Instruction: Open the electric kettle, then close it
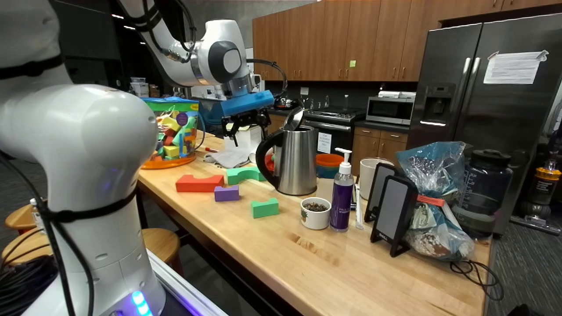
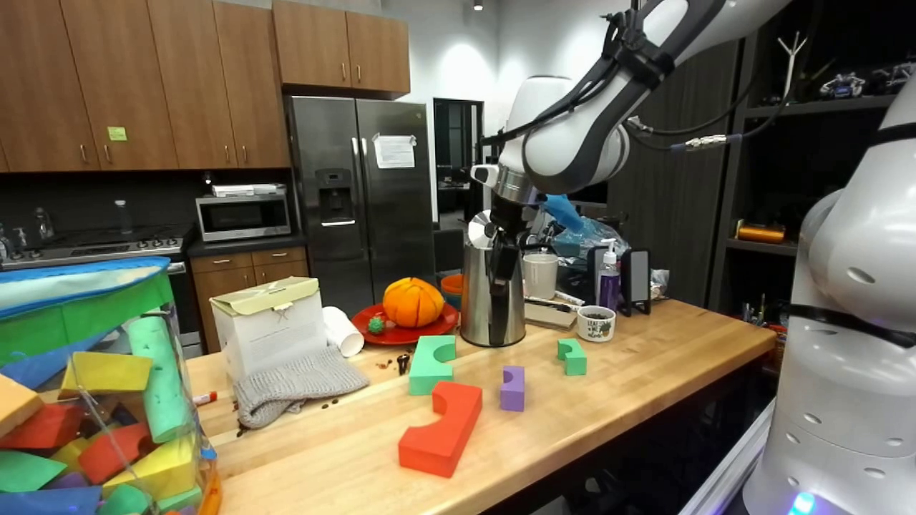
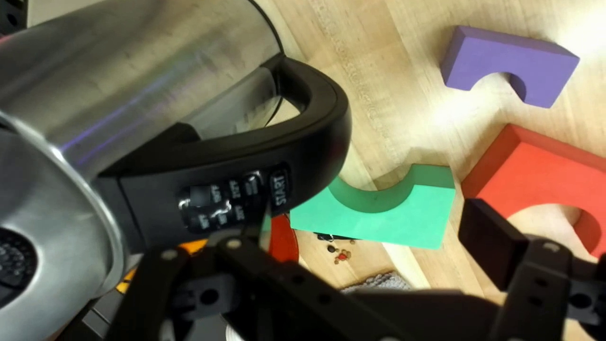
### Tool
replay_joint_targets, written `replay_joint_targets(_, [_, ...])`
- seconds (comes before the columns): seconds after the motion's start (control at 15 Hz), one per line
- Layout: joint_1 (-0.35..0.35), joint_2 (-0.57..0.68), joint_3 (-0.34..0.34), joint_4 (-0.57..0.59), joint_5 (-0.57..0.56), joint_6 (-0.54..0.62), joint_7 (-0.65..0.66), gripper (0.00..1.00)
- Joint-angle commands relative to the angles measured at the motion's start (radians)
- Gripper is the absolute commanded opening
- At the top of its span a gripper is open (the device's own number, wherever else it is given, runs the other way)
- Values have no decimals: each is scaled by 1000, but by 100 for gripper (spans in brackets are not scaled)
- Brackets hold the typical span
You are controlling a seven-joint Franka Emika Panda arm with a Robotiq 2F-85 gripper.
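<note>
The electric kettle (image 1: 299, 162) stands, lid (image 1: 294, 118) raised: opening looks done, closing remains. Near it, the tool (image 1: 250, 137) gapes wide, empty.

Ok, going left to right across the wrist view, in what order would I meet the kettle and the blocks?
Electric kettle → green block → red block. The purple block shares most of the red one's left-right span, lying above it in the picture, so I leave its place open.
</note>
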Motion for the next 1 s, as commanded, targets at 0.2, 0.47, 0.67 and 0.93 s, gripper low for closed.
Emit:
replay_joint_targets(0.2, [46, 39, -89, 10, 132, 5, -193, 100])
replay_joint_targets(0.47, [52, 30, -99, 9, 181, -9, -265, 100])
replay_joint_targets(0.67, [29, -5, -70, -3, 158, -4, -251, 100])
replay_joint_targets(0.93, [-15, -71, -12, -31, 85, 1, -190, 100])
